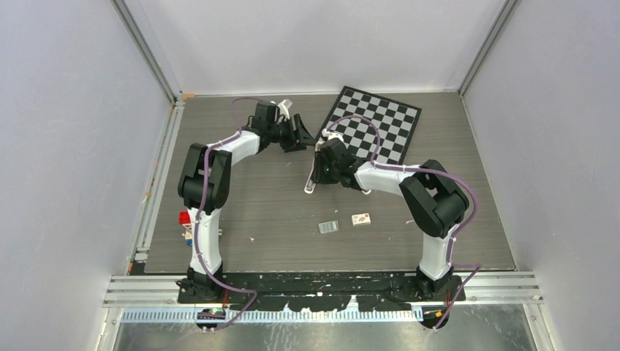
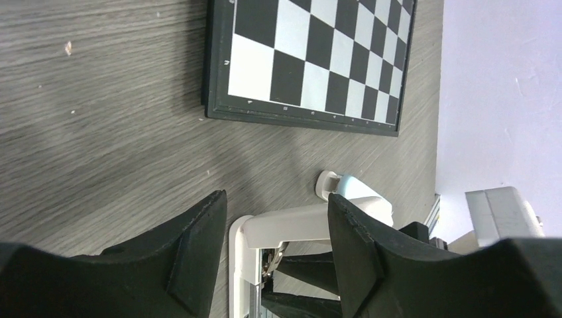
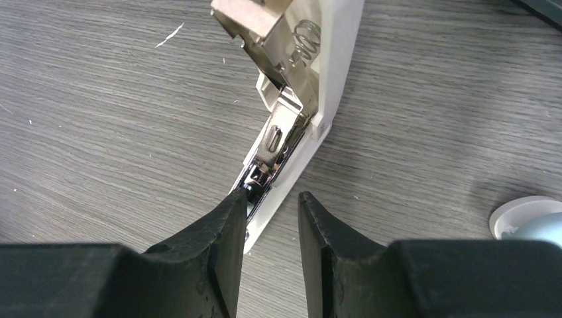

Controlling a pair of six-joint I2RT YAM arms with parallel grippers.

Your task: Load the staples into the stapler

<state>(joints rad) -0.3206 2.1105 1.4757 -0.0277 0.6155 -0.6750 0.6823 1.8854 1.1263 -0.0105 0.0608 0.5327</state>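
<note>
Grey bench [image 1: 278, 219] with bare room at centre, checkerboard [image 1: 376, 124] at far edge, opened white stapler [image 3: 311, 99] mid-bench, left fingers [image 2: 199, 245] wide apart, holding nothing, right fingers [image 3: 228, 225] narrowly apart, one touching stapler, staples block [image 1: 328, 227] beside its box [image 1: 360, 219], nearer front.

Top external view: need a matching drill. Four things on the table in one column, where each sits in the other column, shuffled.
Things
1. black-and-white checkered chessboard
2. white plastic stapler, hinged open
3. silvery-grey block of staples
4. red toy brick

Places
A. near side, beside the small white cardboard box
B. left table edge, next to the left arm
C. far side, right of centre
D. mid-table, at the fingertips of the right gripper

Pairs: 1-C, 2-D, 3-A, 4-B
</note>
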